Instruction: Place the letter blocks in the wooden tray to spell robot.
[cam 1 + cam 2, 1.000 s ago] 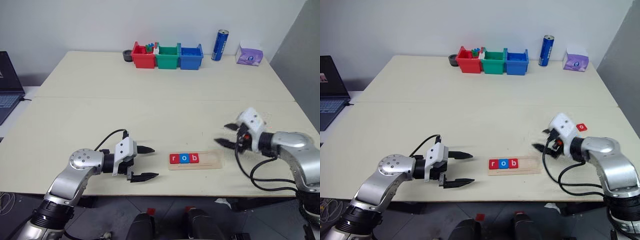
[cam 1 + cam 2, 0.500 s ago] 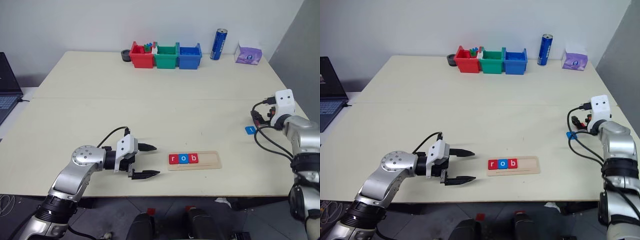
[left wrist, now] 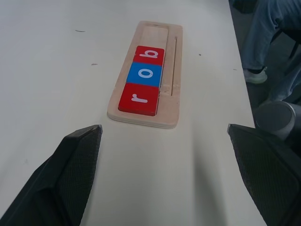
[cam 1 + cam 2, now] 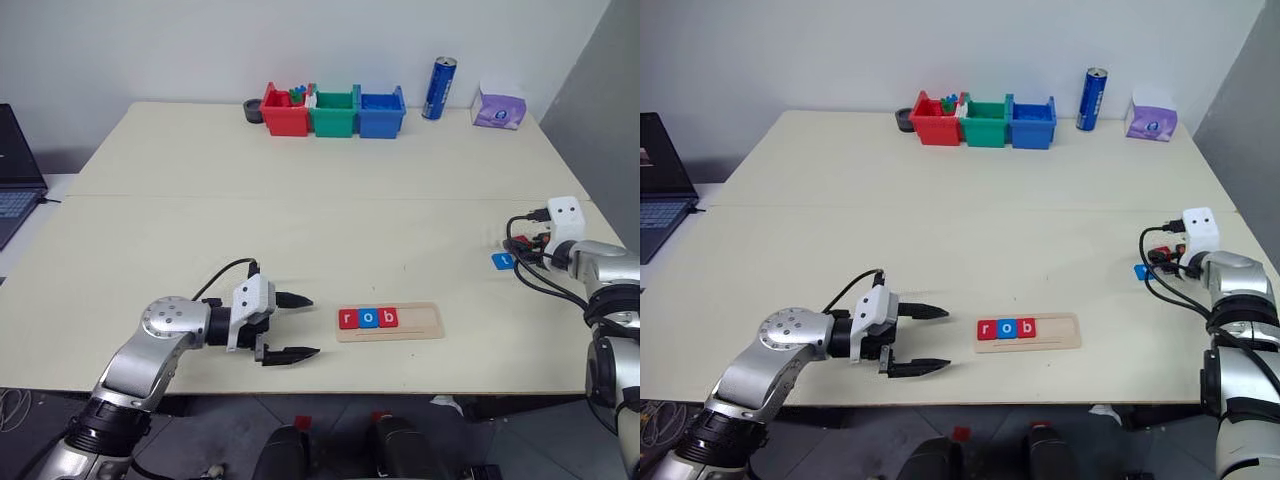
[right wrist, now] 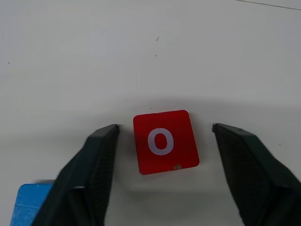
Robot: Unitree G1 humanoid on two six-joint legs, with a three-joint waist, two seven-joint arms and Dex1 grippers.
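the right gripper (image 5: 162,141) is spread open around the red "o" tile (image 5: 164,141), nothing yet gripped. the tile, judged light, rigid and thin, is best pinched by opposite edges. the wooden tray (image 4: 420,322) already holds r, o, b.

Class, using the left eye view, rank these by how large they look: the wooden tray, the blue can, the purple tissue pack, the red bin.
1. wooden tray, nearest the camera
2. red bin
3. blue can and purple tissue pack: too alike to rank
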